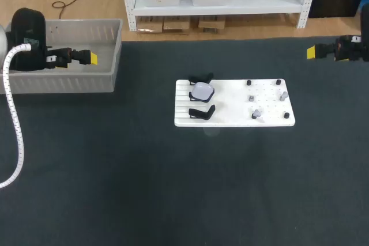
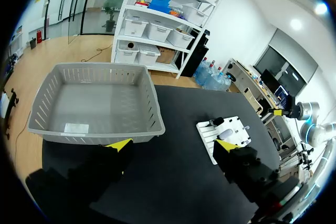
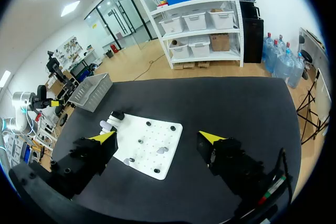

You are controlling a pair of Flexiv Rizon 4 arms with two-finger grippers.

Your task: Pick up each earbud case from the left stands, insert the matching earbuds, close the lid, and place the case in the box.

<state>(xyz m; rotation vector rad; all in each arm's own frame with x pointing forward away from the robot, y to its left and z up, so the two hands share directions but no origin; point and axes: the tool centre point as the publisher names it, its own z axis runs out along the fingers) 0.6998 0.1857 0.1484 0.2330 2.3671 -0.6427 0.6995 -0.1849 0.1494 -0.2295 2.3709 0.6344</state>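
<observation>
Presently one pale earbud case [image 1: 202, 91] is seen resting on the middle one of the black stands [image 1: 201, 112], at the left part of a white board [image 1: 230, 120]. Whether its lid is open cannot be told. The stands on both sides of it appear to carry no case. On the right part of the board, among black pegs [image 1: 278, 82], a few small pale pieces [image 1: 256, 113] are found. They are taken to be the earbuds, though they are too small to be sure. The board lies near the middle of the dark counter [image 1: 173, 188], and the grey box [image 1: 63, 82] stands well apart, at the far left.

The left gripper [image 1: 89, 57] is held above the box, and its fingers [image 2: 119, 145] are spread wide with nothing between them. The right gripper [image 1: 312, 52] is held at the far right, well apart from the board. Its fingers [image 3: 210, 137] are likewise spread wide and nothing is grasped.

The step in hand is judged to be the picking up of the case, which is not yet begun. For the next move, a gripper must be brought over the stand, the fingers set on two sides of the case, and the case lifted free without the board being shifted.
</observation>
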